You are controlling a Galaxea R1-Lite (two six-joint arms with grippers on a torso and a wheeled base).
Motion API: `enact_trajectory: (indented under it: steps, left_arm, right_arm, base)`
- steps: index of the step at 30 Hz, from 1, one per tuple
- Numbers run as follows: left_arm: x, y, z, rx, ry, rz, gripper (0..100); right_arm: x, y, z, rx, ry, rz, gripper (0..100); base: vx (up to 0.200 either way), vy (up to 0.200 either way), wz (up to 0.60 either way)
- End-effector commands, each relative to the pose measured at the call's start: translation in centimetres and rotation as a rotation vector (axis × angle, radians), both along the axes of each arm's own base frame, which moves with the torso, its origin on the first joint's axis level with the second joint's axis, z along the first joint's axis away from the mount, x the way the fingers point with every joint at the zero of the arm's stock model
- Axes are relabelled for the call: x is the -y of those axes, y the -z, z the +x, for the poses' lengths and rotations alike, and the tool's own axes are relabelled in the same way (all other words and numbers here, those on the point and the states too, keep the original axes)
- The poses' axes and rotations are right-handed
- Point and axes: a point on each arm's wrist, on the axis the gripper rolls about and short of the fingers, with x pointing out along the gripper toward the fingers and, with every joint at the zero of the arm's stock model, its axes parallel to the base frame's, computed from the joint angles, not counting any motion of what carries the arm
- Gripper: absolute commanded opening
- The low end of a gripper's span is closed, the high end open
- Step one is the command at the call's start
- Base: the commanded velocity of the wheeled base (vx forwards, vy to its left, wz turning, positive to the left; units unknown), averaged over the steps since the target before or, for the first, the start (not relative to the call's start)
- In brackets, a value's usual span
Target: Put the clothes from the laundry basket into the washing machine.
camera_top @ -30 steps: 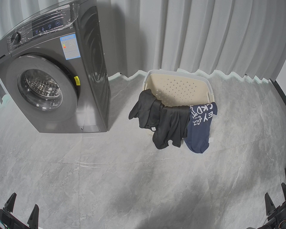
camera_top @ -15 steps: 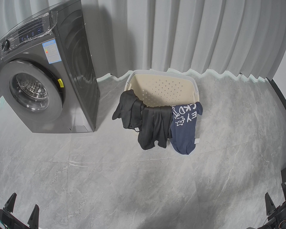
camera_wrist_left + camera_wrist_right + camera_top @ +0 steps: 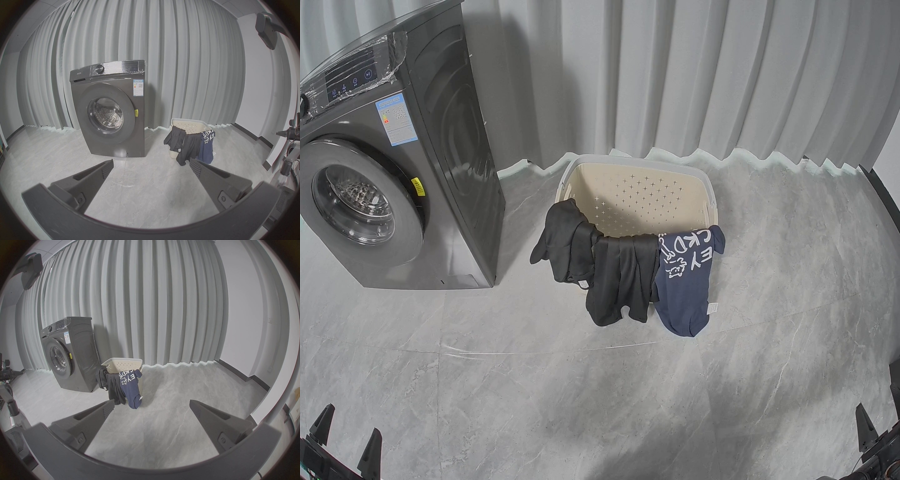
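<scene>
A cream laundry basket (image 3: pixel 640 190) stands on the floor by the curtain. Over its near rim hang two black garments (image 3: pixel 567 242) (image 3: pixel 620 275) and a navy printed T-shirt (image 3: pixel 684 284). To its left stands the dark grey washing machine (image 3: pixel 450 150), its round door (image 3: pixel 359 203) shut. My left gripper (image 3: pixel 350 428) and right gripper (image 3: pixel 878 403) sit low at the near corners, far from the basket, both open and holding nothing. From the left wrist, the machine (image 3: pixel 109 106) and basket (image 3: pixel 190 125) lie ahead of the left gripper (image 3: pixel 151 162). The right gripper (image 3: pixel 151 404) faces the T-shirt (image 3: pixel 130 387).
Grey marble-look floor (image 3: pixel 581 387) stretches open between me and the basket. A pleated pale curtain (image 3: pixel 706 75) runs behind the machine and basket. A white wall with a dark baseboard (image 3: pixel 247 372) closes the right side.
The head camera has shifted, so machine and basket sit further left and slightly lower in the picture. The clothes hang as before, and both grippers have moved a little, open.
</scene>
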Motion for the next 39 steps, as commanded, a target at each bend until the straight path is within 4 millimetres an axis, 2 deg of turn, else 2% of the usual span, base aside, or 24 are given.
enact_trajectory:
  steps: [1,8,23,32,39]
  left_arm:
    - [0.0,0.47,0.06,-0.01,0.001,-0.001,100]
    - [-0.01,0.46,0.06,-0.008,-0.002,-0.003,100]
    - [-0.02,0.47,0.06,-0.01,-0.009,-0.007,100]
    - [-0.02,0.47,0.06,-0.01,-0.009,-0.007,100]
    - [-0.02,0.47,0.06,-0.01,-0.01,-0.007,100]
  right_arm:
    - [0.0,0.51,0.05,-0.007,0.0,0.0,100]
    - [0.0,0.51,0.05,-0.007,0.0,0.0,100]
    - [0.0,0.51,0.05,-0.007,0.001,0.0,100]
    - [0.0,0.51,0.05,-0.007,0.001,0.0,100]
    - [0.0,0.51,0.05,-0.007,0.001,0.0,100]
  base:
    - [0.2,0.0,0.0]
    - [0.029,0.0,0.0]
    - [0.0,-0.2,0.0]
    - [0.0,0.0,0.0]
    - [0.2,0.0,0.0]
